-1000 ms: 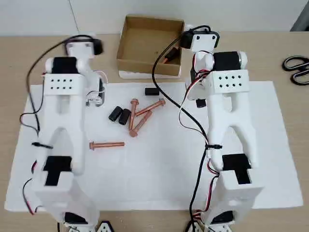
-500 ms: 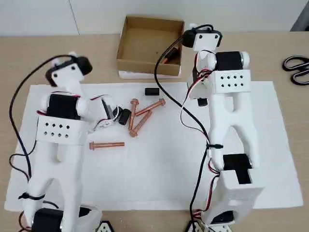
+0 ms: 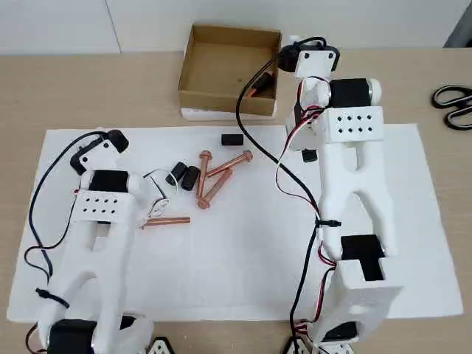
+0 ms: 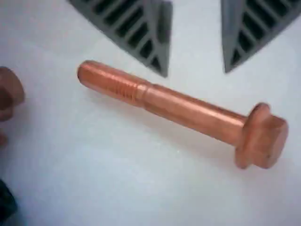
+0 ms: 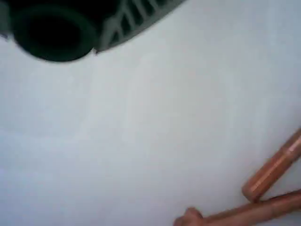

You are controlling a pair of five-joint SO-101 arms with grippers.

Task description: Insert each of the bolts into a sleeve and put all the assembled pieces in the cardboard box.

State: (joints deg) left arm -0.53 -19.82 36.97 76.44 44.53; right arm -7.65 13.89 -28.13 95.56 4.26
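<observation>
A lone copper bolt (image 3: pixel 168 220) (image 4: pixel 178 110) lies flat on the white sheet (image 3: pixel 243 273). My left gripper (image 3: pixel 153 210) (image 4: pixel 195 69) hangs just over it, open, its two grey fingertips to one side of the shank. Three more bolts (image 3: pixel 217 175) lie crossed mid-sheet, and two of their ends (image 5: pixel 273 188) show in the right wrist view. Two black sleeves (image 3: pixel 184 175) lie beside them and a third (image 3: pixel 232 139) nearer the cardboard box (image 3: pixel 193 70). My right gripper (image 3: pixel 306 153) sits low by the sheet's back edge, shut on a black sleeve (image 5: pixel 51 33).
Scissors (image 3: pixel 453 103) lie on the wooden table at the far right. The box stands just behind the sheet with a cable (image 3: pixel 254 81) draped over its right side. Bare sheet stretches along the front between the two arm bases.
My left arm has swung from the back left toward the front and come down over the lone bolt. The right arm has stayed where it was.
</observation>
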